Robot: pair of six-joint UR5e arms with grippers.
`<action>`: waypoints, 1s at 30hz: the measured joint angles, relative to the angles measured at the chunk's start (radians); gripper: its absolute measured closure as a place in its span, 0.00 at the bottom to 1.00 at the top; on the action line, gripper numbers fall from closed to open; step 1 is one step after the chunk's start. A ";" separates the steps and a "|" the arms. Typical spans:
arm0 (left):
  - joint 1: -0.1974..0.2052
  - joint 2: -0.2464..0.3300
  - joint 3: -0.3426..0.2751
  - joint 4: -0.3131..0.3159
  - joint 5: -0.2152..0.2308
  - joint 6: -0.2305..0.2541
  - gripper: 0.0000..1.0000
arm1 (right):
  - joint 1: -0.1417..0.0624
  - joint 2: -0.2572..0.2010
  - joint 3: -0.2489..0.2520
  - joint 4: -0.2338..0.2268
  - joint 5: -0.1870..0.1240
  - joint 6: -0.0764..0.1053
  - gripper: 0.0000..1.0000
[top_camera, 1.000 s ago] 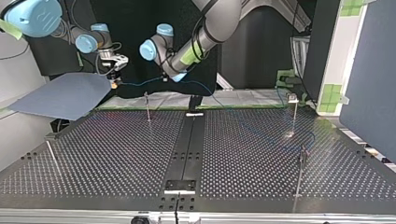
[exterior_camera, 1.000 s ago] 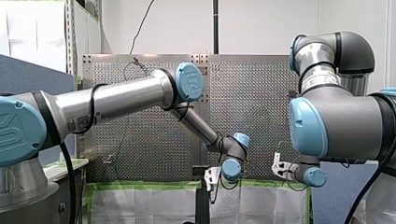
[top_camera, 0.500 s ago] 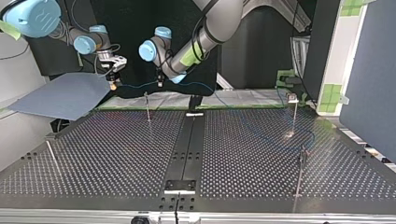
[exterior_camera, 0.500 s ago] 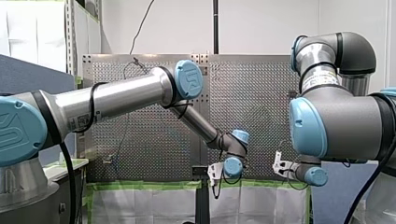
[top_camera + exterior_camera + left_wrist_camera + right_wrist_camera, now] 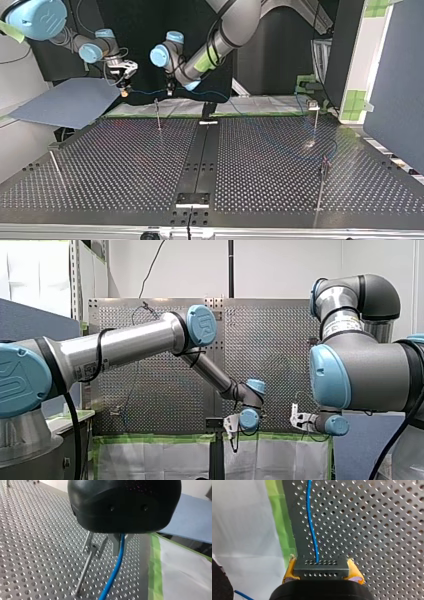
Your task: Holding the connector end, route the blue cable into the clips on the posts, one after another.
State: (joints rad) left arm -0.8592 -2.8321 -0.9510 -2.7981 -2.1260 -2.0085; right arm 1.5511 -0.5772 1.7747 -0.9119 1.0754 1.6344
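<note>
My right gripper is shut on the black connector, with a yellow pad on either side. The blue cable leaves the connector and runs ahead over the perforated table. My left gripper, black with metal fingers, is shut on the blue cable, which hangs down from it. A thin post with a clip stands just beside its fingers. In the top view my right gripper and my left gripper hover close together above the back post, the cable stretched between them.
Other posts stand at the top view's right and left. The slack cable lies across the table's right half. A blue sheet rests at the back left, and green tape edges the table.
My left gripper has gone up and moved toward the top view's left, closer to my right gripper and the back post. My right gripper shifted only slightly.
</note>
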 joint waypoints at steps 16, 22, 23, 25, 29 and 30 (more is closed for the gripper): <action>0.006 -0.018 0.003 0.061 0.031 -0.018 0.95 | -0.008 -0.001 -0.004 0.028 -0.010 -0.007 1.00; 0.006 -0.044 0.028 0.062 0.068 -0.036 0.95 | -0.003 -0.001 -0.017 0.031 -0.017 -0.006 1.00; 0.004 -0.046 0.036 0.061 0.068 -0.037 0.95 | -0.002 -0.001 -0.019 0.031 -0.018 -0.006 1.00; 0.003 -0.048 0.047 0.060 0.065 -0.037 0.95 | 0.000 -0.001 -0.023 0.031 -0.019 -0.006 1.00; 0.006 -0.048 0.063 0.056 0.057 -0.038 0.95 | 0.004 -0.001 -0.031 0.032 -0.024 -0.005 1.00; 0.007 -0.048 0.065 0.056 0.056 -0.039 0.95 | 0.004 -0.001 -0.035 0.032 -0.025 -0.004 1.00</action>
State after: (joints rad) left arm -0.8520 -2.8801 -0.8863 -2.7423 -2.0701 -2.0471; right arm 1.5555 -0.5777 1.7400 -0.8794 1.0504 1.6302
